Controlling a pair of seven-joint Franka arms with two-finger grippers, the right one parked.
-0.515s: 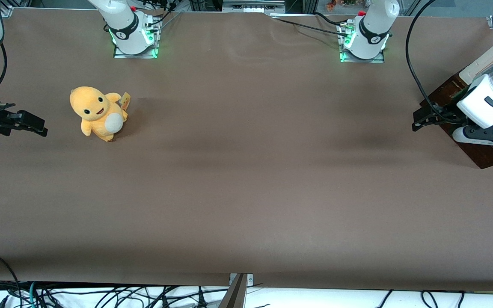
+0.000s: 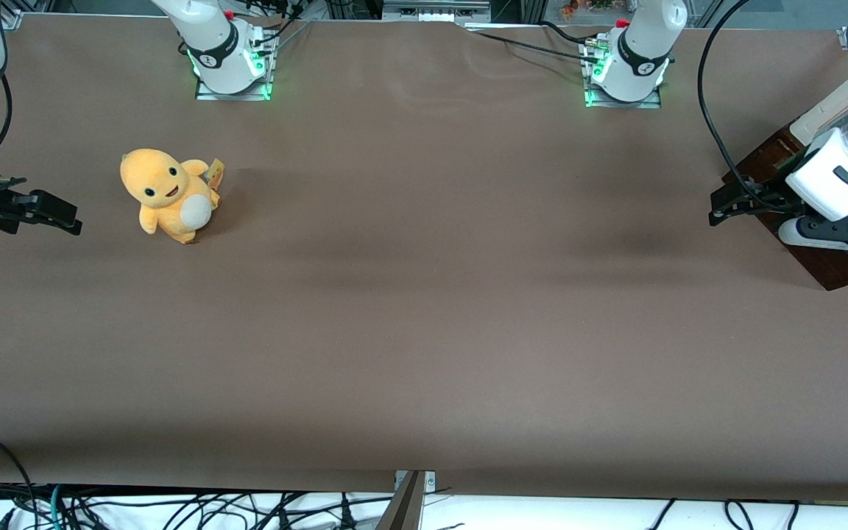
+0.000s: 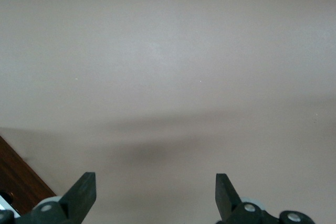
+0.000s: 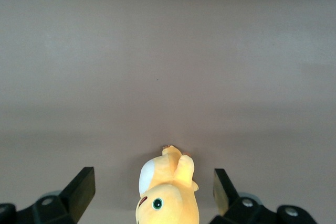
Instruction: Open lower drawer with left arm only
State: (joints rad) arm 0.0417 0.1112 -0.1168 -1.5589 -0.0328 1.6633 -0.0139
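The left arm [image 2: 847, 173] reaches down at the working arm's end of the table. Its black gripper [image 2: 715, 208] is open and empty, high above the table, right beside the dark brown wooden drawer front [image 2: 832, 266]. The wrist block hides most of that front, and the white loop handle is hidden. In the left wrist view the gripper [image 3: 154, 178] has its fingers wide apart over bare table, with a corner of the dark brown wood [image 3: 16, 174] beside one finger. The gripper touches nothing.
A cream-white upper part [image 2: 827, 110] of the drawer unit shows above the wood. A yellow plush toy [image 2: 168, 195] sits toward the parked arm's end of the table; it also shows in the right wrist view [image 4: 168, 192]. The brown table [image 2: 424, 294] spreads between them.
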